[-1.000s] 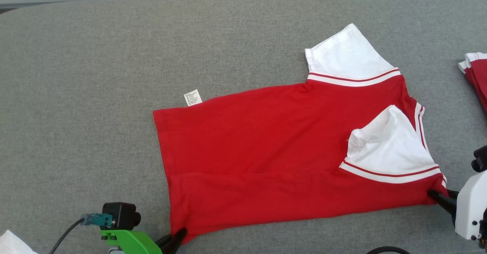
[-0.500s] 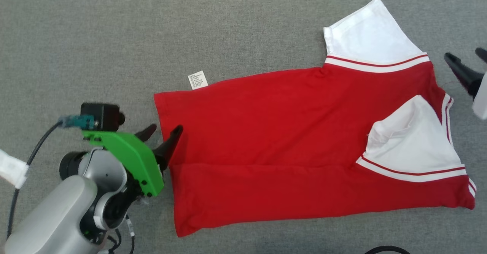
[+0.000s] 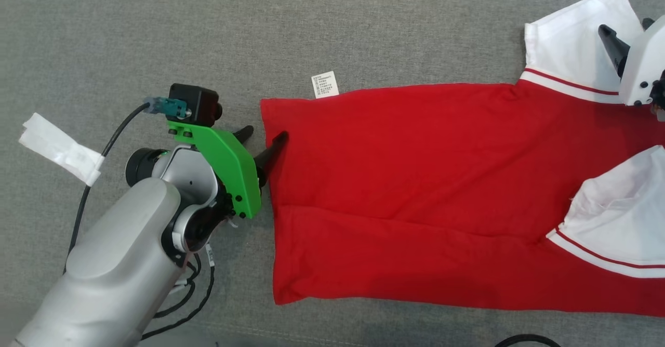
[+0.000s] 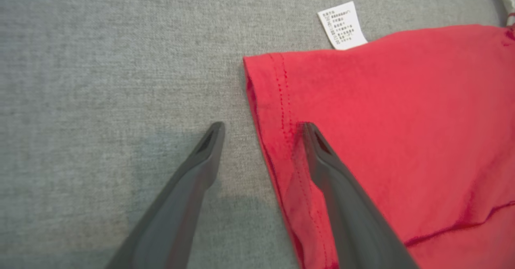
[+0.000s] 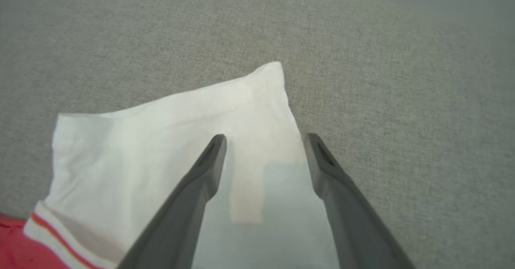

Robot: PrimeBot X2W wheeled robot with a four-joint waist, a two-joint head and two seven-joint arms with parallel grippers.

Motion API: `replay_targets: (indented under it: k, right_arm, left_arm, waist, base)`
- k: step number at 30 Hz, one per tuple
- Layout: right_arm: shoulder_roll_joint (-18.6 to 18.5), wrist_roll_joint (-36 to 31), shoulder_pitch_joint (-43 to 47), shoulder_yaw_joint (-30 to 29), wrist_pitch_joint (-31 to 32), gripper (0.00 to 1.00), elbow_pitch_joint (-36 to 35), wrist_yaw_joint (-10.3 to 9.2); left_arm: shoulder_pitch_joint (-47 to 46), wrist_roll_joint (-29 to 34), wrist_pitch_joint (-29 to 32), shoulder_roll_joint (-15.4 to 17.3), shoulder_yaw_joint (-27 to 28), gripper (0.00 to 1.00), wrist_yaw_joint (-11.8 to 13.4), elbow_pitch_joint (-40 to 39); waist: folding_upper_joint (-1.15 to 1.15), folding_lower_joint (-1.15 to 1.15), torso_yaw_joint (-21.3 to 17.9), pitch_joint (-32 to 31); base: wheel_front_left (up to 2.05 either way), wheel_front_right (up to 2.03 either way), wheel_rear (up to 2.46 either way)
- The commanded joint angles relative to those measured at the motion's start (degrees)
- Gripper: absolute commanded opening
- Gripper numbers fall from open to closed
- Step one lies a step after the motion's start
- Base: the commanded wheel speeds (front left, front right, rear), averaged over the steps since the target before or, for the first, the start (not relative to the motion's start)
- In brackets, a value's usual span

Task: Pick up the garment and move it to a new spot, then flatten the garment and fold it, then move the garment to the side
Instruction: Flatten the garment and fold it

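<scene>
The garment [image 3: 415, 181], a red shirt with white sleeves, lies spread on the grey tabletop [image 3: 363, 35] from the centre to the right edge of the head view, care label [image 3: 324, 84] at its upper left corner.

We judge the task to be midway. The garment appears relocated and flattened, and its lower long side appears folded inward, with the lower sleeve [image 3: 618, 212] lying on the red body. The upper sleeve [image 3: 566, 45] is unfolded. Remaining: the upper-side fold, any crosswise fold, and the move to the side.

The left gripper [image 3: 266, 132] is wide open and holds nothing. In the left wrist view it [image 4: 261, 126] straddles the hem, one finger over red fabric, one over tabletop.

The right gripper [image 3: 623, 25] is wide open and empty, positioned over the upper sleeve at upper right.
</scene>
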Motion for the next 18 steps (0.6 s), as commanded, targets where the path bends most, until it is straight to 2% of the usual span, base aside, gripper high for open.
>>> replay_targets:
  k: [1, 11, 12, 13, 14, 15, 16, 18]
  right_arm:
    - [-0.4, -0.7, -1.5, -0.1, -0.8, 1.00, 1.7, -0.07]
    - [0.4, -1.6, -6.8, 2.5, -5.5, 1.00, 10.1, -0.07]
    - [0.7, -1.2, -7.0, 3.1, -5.9, 0.88, 10.5, -0.07]
    - [1.0, -0.8, -7.2, 3.7, -6.3, 0.31, 11.0, -0.06]
    - [1.3, 0.0, -7.2, 4.3, -6.7, 0.00, 11.3, -0.04]
    - [1.6, 0.9, -7.2, 4.9, -7.2, 0.00, 11.5, -0.04]
    - [1.5, 1.7, -7.4, 5.0, -8.0, 0.00, 11.7, -0.05]
    - [1.2, 2.4, -7.7, 5.3, -8.7, 0.00, 11.7, -0.05]
  left_arm:
    - [-0.9, 0.2, 0.0, -0.6, -0.4, 1.00, -0.3, 1.7]
    - [-5.1, -1.2, -0.3, -5.8, -0.7, 1.00, -3.3, 7.6]
    - [-5.3, -1.2, -0.1, -6.0, -1.0, 1.00, -3.6, 8.0]
    - [-5.3, -1.5, 0.1, -6.3, -1.1, 1.00, -4.0, 8.5]
    - [-5.2, -1.7, 0.4, -6.7, -1.4, 1.00, -4.5, 9.0]
    - [-5.0, -2.1, 0.7, -7.0, -1.6, 0.06, -5.0, 9.3]
    - [-4.7, -2.3, 1.0, -7.3, -1.8, 0.00, -5.7, 9.6]
    - [-4.6, -2.2, 1.3, -7.3, -2.2, 0.00, -6.4, 9.6]
  waist:
    - [0.00, -0.01, 1.3, 0.8]
    - [0.00, -0.01, 1.5, 2.1]
    - [0.00, -0.01, 1.4, 2.1]
    - [0.00, -0.01, 1.3, 2.1]
    - [0.00, -0.01, 1.2, 1.9]
    - [0.00, -0.01, 1.0, 1.7]
    - [0.00, -0.01, 0.8, 1.6]
    - [0.00, -0.01, 0.6, 1.4]
  base:
    - [0.00, 0.00, 0.00]
    - [0.00, 0.00, 0.00]
    - [0.00, 0.00, 0.00]
    - [0.00, 0.00, 0.00]
    - [0.00, 0.00, 0.00]
    - [0.00, 0.00, 0.00]
    - [0.00, 0.00, 0.00]
    - [0.00, 0.00, 0.00]
